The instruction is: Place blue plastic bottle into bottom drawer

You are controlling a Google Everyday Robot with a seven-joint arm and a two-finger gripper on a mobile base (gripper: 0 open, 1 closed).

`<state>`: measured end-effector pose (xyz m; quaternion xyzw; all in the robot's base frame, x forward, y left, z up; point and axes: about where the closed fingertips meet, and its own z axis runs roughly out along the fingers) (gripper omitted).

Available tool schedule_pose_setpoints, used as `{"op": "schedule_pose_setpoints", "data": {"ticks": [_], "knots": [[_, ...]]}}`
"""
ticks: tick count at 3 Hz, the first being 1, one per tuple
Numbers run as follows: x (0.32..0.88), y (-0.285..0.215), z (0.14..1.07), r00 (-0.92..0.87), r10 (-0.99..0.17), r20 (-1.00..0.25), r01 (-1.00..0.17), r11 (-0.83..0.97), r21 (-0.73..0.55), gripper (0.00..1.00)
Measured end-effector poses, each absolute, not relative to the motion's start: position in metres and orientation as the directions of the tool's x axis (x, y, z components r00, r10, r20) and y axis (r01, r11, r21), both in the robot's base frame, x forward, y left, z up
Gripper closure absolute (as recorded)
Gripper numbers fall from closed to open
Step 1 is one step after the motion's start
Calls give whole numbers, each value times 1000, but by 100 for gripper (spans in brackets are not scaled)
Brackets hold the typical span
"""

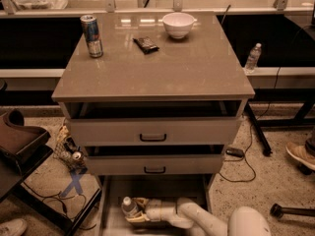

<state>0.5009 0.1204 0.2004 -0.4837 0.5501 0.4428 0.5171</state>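
Observation:
The bottom drawer (167,188) of the grey cabinet is pulled open at the bottom of the camera view. My gripper (137,211) reaches into it from the lower right, at the end of my white arm (197,218). It is shut on the blue plastic bottle (130,209), a clear bottle whose white cap points up and to the left. The bottle is held low over the left part of the drawer floor. I cannot tell whether it touches the floor. Much of its body is hidden by the fingers.
The two upper drawers (153,131) stand slightly open above my arm. On the cabinet top are a drink can (92,35), a dark packet (146,44) and a white bowl (178,24). A small bottle (252,58) stands behind on the right. Cables, a shoe (300,155) and a chair (19,144) flank the cabinet.

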Motion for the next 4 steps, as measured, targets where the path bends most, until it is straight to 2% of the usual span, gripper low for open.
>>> {"op": "schedule_pose_setpoints", "data": {"ticks": [2, 3, 4], "knots": [[493, 122, 166, -46, -100, -994, -987, 159, 30, 100], [493, 122, 169, -46, -100, -994, -987, 159, 30, 82], [493, 122, 169, -46, -99, -994, -987, 158, 30, 51]]}}
